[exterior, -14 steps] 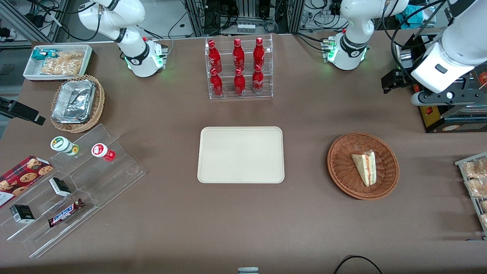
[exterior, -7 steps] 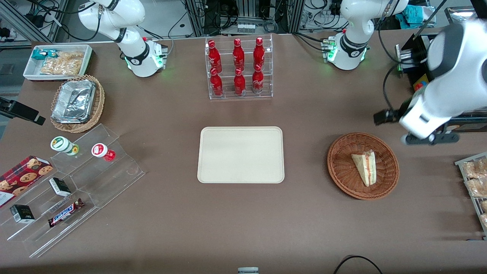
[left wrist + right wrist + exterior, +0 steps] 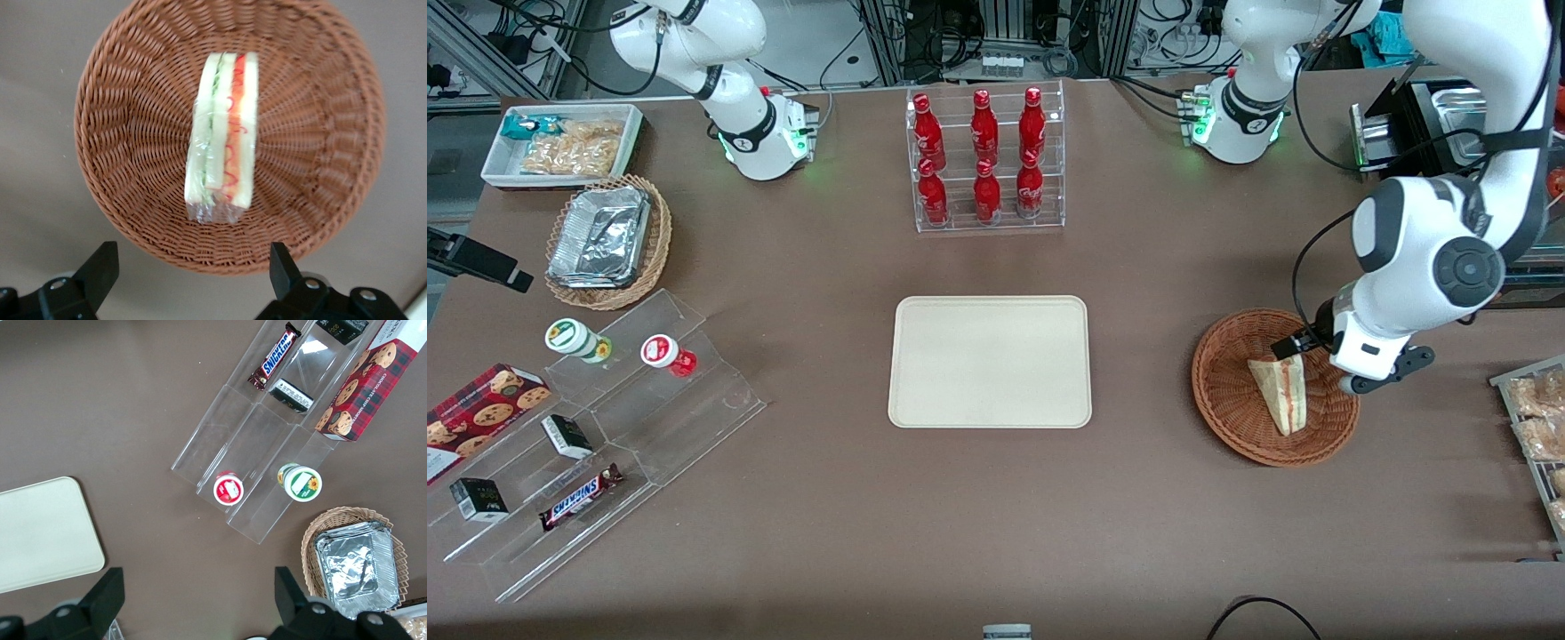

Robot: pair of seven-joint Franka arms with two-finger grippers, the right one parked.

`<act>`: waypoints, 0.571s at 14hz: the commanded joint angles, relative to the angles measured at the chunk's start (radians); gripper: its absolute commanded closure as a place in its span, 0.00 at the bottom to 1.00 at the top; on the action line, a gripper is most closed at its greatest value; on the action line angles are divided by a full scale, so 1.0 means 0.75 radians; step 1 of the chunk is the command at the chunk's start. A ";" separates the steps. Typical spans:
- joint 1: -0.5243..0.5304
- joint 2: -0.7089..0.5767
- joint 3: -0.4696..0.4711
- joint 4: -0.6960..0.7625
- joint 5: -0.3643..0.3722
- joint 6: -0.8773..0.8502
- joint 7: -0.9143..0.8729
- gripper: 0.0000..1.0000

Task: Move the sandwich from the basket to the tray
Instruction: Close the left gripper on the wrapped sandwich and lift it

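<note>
The sandwich (image 3: 1280,391) is a wrapped white-bread wedge with a red-orange and green filling stripe, lying in the round reddish-brown basket (image 3: 1227,427). The cream tray (image 3: 990,362) lies flat at the table's middle, toward the parked arm's end from the basket, with nothing on it. My left gripper (image 3: 1316,351) hovers above the basket's rim, farther from the front camera than the sandwich. In the left wrist view the gripper (image 3: 191,257) is open, its black fingers (image 3: 100,267) wide apart over the basket (image 3: 133,133) rim and short of the sandwich (image 3: 223,140). Nothing is held.
A clear rack of red bottles (image 3: 987,160) stands farther from the front camera than the tray. A wire rack of bagged snacks (image 3: 1538,427) sits at the working arm's table edge. A tiered acrylic shelf (image 3: 605,427) and a foil-filled wicker basket (image 3: 605,240) lie toward the parked arm's end.
The left arm swung in from the working arm's end of the table and came down over the basket. Sandwich, basket and tray have not moved.
</note>
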 commanded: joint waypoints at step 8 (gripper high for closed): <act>0.021 0.125 -0.009 -0.009 -0.016 0.215 -0.044 0.00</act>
